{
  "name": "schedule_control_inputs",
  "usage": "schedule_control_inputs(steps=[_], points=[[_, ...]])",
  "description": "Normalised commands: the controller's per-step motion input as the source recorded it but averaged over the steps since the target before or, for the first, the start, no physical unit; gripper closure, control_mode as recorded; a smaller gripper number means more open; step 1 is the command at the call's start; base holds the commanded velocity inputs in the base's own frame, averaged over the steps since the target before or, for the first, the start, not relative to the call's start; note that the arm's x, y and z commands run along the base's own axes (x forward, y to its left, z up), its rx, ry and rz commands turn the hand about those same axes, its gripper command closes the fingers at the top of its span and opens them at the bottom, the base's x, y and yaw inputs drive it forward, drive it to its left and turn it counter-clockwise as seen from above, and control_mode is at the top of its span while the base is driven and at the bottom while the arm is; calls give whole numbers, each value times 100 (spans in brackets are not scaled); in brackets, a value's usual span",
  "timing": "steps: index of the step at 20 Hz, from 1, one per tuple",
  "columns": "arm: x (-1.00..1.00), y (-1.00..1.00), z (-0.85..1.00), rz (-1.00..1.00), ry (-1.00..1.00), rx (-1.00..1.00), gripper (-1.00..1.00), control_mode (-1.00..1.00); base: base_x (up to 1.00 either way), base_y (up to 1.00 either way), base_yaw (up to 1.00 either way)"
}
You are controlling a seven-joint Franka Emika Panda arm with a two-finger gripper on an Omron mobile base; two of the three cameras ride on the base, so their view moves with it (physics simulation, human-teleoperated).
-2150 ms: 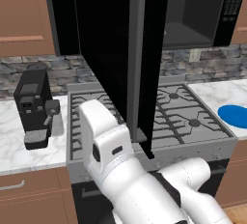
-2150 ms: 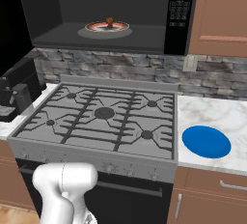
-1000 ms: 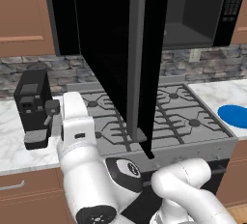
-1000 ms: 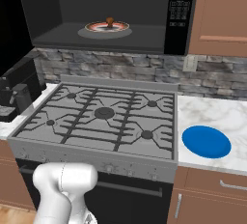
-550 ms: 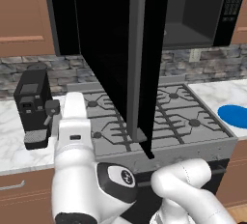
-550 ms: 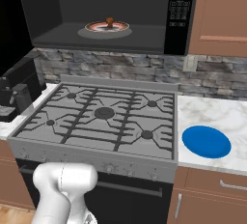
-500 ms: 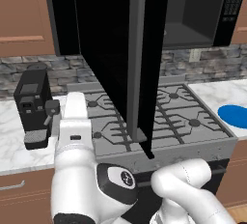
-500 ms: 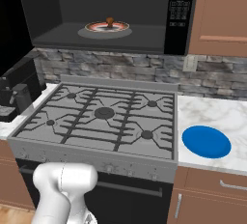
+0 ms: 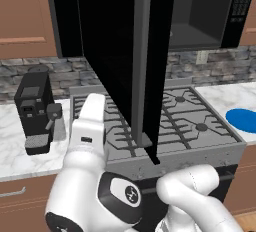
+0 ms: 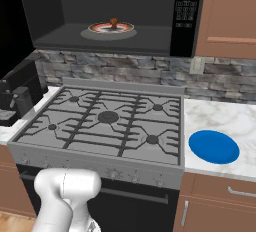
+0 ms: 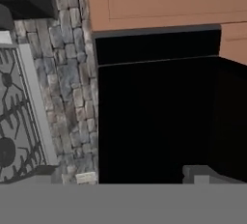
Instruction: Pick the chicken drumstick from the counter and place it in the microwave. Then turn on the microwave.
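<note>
The left base view looks forward and down from behind the arm's left side, close to the open microwave door (image 9: 125, 61), which blocks the middle of the scene. The right base view looks forward and down from behind the arm's right side, squarely onto the stove (image 10: 107, 123) and into the microwave (image 10: 110, 13) above it. Both share the stove, the stone back wall (image 10: 150, 73), the coffee machine (image 9: 35, 111) at the surface's left end and the blue plate (image 10: 214, 146) on the right surface. The hand view is rolled sideways, near the wall, facing the microwave's dark front.
</note>
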Motion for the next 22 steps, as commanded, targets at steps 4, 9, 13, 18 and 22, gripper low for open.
schedule_control_inputs(steps=[4, 9, 13, 18, 22], points=[[-8, -44, 6, -24, 3, 0, -100, -100, 0, 0, 0], [-7, -46, 8, -24, 3, 0, -100, -100, 0, 0, 0], [-5, -45, 10, -23, 5, 0, -100, -100, 0, 0, 0], [-5, -42, 12, -21, 3, 0, -100, -100, 0, 0, 0], [-7, -50, 11, -19, 2, 0, -100, -100, 0, 0, 0]])
